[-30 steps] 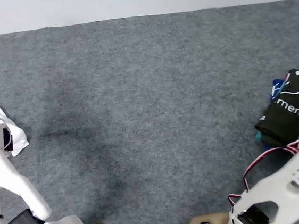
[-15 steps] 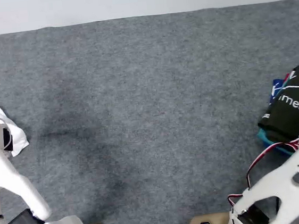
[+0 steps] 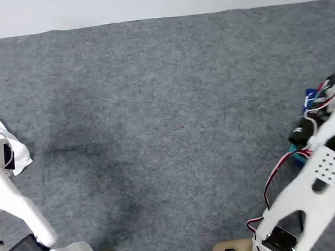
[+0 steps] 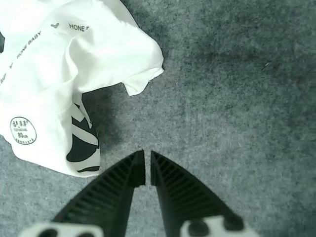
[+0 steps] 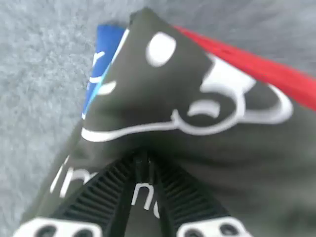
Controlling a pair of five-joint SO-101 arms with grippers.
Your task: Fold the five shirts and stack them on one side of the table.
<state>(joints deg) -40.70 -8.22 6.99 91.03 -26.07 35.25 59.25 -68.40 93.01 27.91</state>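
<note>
Jaws of the left gripper (image 4: pixel 147 168) stand almost closed with nothing between them, over the grey mat (image 3: pixel 165 102) just beside the crumpled white shirt (image 4: pixel 59 74). That shirt lies unfolded at the table's left edge, so we judge this arm is parked. At the right edge the right gripper (image 5: pixel 143 165) appears pinched onto a fold of the black shirt (image 5: pixel 197 143) topping the stack, above a blue shirt (image 5: pixel 106 64) and a red shirt (image 5: pixel 256 64), likely to settle that top layer.

A crumpled white shirt with black print (image 4: pixel 64 74) is lying heaped at the left edge of the grey bench (image 3: pixel 165 102). At the right edge, a black shirt with white lettering (image 5: pixel 163 103) is sitting on top of a blue shirt (image 5: pixel 106 54) and a red shirt (image 5: pixel 256 64), its fold pinched in the right pincer (image 5: pixel 141 160).
</note>
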